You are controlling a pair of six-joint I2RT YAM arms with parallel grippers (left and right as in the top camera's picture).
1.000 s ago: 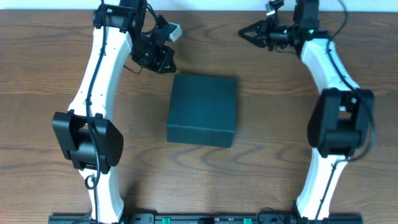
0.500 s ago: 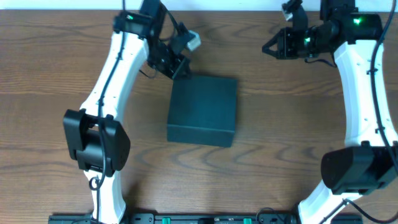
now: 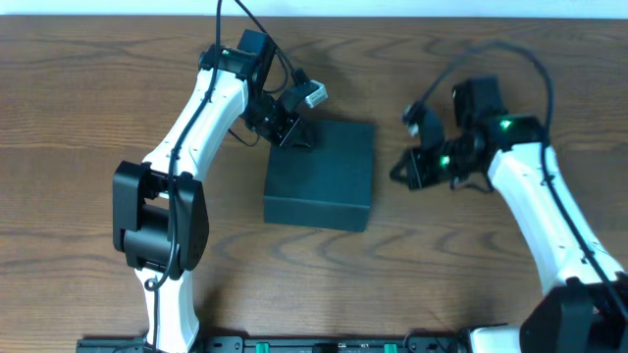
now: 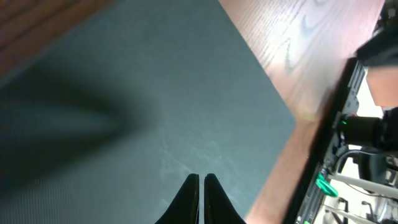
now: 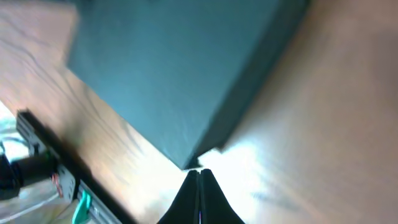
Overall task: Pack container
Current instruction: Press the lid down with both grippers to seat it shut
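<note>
Container (image 3: pixel 319 175) closed, centre of the table (image 3: pixel 78 147), 2 grippers beside it.
Left gripper (image 3: pixel 294 135) over its far-left corner, right gripper (image 3: pixel 400 175) just off its right side, both pinched shut and empty; closed tips may shove it rather than open it.

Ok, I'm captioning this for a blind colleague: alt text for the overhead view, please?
A closed dark teal container sits centred on a wooden table. The left gripper, shut, is over its far left corner; the right gripper, shut, points toward its right side.
</note>
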